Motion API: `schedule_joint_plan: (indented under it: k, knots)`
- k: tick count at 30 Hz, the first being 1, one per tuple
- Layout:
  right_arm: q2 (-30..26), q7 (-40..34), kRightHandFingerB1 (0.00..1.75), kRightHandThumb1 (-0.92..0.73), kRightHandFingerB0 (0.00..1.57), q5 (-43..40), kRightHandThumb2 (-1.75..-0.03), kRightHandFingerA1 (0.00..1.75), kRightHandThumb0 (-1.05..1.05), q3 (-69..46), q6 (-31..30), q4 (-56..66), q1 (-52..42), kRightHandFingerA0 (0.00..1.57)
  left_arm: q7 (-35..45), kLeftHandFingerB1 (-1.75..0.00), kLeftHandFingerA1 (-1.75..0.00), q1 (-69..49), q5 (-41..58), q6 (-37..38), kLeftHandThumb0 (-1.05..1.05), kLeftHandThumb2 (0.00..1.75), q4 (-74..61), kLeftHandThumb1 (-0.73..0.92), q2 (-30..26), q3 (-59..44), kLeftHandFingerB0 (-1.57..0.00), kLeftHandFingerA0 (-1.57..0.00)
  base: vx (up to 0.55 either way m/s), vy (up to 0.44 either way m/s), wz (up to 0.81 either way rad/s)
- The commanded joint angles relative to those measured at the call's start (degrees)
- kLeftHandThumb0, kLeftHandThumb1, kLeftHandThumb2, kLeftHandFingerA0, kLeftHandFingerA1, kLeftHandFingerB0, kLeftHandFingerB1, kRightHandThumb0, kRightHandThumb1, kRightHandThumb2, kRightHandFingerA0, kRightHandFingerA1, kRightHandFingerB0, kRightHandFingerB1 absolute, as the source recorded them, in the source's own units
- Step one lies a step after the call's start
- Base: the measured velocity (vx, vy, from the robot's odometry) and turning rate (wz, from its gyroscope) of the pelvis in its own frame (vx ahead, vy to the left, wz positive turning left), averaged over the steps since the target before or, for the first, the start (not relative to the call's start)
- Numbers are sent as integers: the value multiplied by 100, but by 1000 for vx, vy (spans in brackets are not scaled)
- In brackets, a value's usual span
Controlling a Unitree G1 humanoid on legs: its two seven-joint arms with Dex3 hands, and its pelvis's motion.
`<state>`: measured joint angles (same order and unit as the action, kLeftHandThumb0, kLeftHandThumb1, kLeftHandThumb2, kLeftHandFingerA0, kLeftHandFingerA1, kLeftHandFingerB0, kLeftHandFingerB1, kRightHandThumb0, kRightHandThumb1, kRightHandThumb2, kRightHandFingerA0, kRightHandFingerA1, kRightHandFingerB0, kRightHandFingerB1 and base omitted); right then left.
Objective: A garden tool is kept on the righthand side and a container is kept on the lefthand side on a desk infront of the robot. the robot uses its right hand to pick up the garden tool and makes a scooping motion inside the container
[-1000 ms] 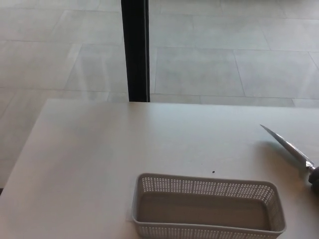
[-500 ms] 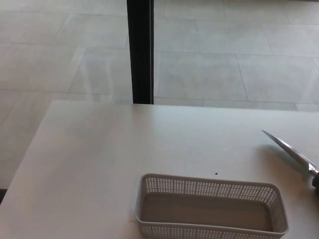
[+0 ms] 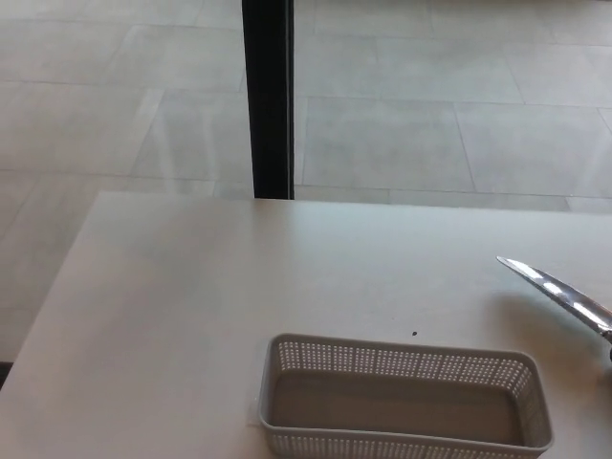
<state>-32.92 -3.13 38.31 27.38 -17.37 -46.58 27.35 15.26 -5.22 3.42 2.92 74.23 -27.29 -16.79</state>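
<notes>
While the head view looks down on the white desk (image 3: 191, 287), neither robot hand shows in frame, so whether their fingers are apart, together or clamped on anything cannot be told.

Container (image 3: 406, 400): pale grey rectangular basket with perforated walls, at 6 o'clock on the desk, long side running left to right. Its near wall is cut off by the bottom picture edge. Interior visible; nothing lies in it.

Garden tool (image 3: 555, 287): only a slim, shiny metal blade shows, at 3 o'clock, entering from the right picture edge. Its pointed tip aims toward 10 o'clock. The handle end lies out of frame, so what holds or supports it cannot be seen. A soft shadow sits on the desk below the blade; whether the blade touches the surface or is raised off it cannot be told. The blade is apart from the container, up and to the right of the container's far right corner.

Small dark speck (image 3: 414, 334) on the desk, just beyond the container's far wall.

Background, 12 o'clock: black vertical post (image 3: 268, 96) rising from behind the far desk edge; grey tiled floor (image 3: 430, 124) beyond.
</notes>
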Motion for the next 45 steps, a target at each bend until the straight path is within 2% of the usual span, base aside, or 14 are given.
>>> schedule_joint_plan:
  k: [1, 2, 3, 4, 6, 7, 8, 10, 15, 22, 32, 41, 42, 45]
  knots:
    - [-17, -1050, 77, -73, 80, -444, -69, 141, -30, -281, 1778, -331, -1489, 84, 88, -45, -58, -57, 19, 0, -56, 60, -8, 67, -131, 5, -45, -47, 0, 0, 0]
    - [-26, -1141, 77, -73, 80, -434, -69, 141, -30, -317, 1892, -343, -1504, 84, 89, -45, -58, -72, 27, -5, -56, 60, -8, 67, -131, -2, -45, -47, 0, 0, 0]
    - [-97, -1371, 128, -75, 74, -491, -71, 163, -32, -457, 2118, -291, -1550, 83, 122, -46, -59, -96, 26, 25, -56, 60, -7, 67, -137, 0, -47, -47, 0, 0, 0]
    - [-126, -1475, 128, -75, 74, -509, -71, 163, -32, -528, 2228, -273, -1576, 83, 136, -46, -59, -107, 24, 38, -56, 60, -7, 67, -140, 2, -47, -47, 0, 0, 0]
    - [-195, -1782, 86, -70, 82, -765, -70, 164, -30, -926, 2749, -253, -1606, 88, 52, -46, -61, -87, 64, -12, -54, 60, 23, 67, -107, -47, -48, -51, 0, 0, 0]
    - [-214, -1947, 106, -55, 80, -891, -101, 130, -35, -1140, 2956, -241, -1594, 115, -35, -46, -62, -87, 18, 7, -54, 60, 23, 68, -97, -9, -48, -54, 0, 0, 0]
    - [-226, -1945, 155, -66, 66, -1070, -86, 175, -20, -1366, 3160, -188, -1582, 85, -43, -49, -68, -95, 3, 23, -54, 60, 9, 67, -98, 6, -49, -53, 0, 0, 0]
    - [-224, -1939, 163, -60, 64, -1407, -98, 175, -12, -1808, 3602, -137, -1528, 84, -3, -48, -63, -95, 19, 15, -53, 60, 2, 67, -103, -4, -47, -49, 0, 0, 0]
    - [-427, -1931, 159, -64, 64, -1668, -87, 175, -7, -2430, 3810, 151, -1303, 76, 65, -46, -59, -118, 75, -4, -54, 59, 21, 65, -117, -59, -44, -44, 0, 0, 0]
    - [-896, -1482, 158, -52, 70, -1894, -116, 175, -23, -3015, 4408, 422, -937, 87, -58, -47, -60, -50, 15, -39, -55, 59, 55, 65, -140, -20, -47, -51, 0, 0, 0]
    - [-1866, -1581, 161, -59, 72, -1191, -111, 175, -30, -2920, 5522, 733, -999, 90, 23, -46, -59, -84, 61, -4, -57, 59, 46, 65, -180, -63, -48, -49, 0, 0, 0]
    - [-2768, -1796, 167, -67, 64, -385, -96, 175, -31, -2620, 6152, 1356, -1408, 86, -10, -44, -56, 32, 69, -46, -55, 59, 45, 65, -259, -85, -47, -46, 0, 0, 0]
    - [-3022, -2186, 175, -76, 54, 128, -72, 175, -31, -2419, 6497, 1516, -1460, 81, -88, -46, -60, 36, -7, -29, -57, 59, 41, 65, -268, -18, -48, -50, 0, 0, 0]
    - [-3160, -2118, 168, -75, 55, 254, -69, 175, -32, -2378, 6462, 1755, -1581, 81, -81, -47, -61, 58, -5, -63, -56, 60, 39, 66, -271, -16, -49, -51, 0, 0, 0]
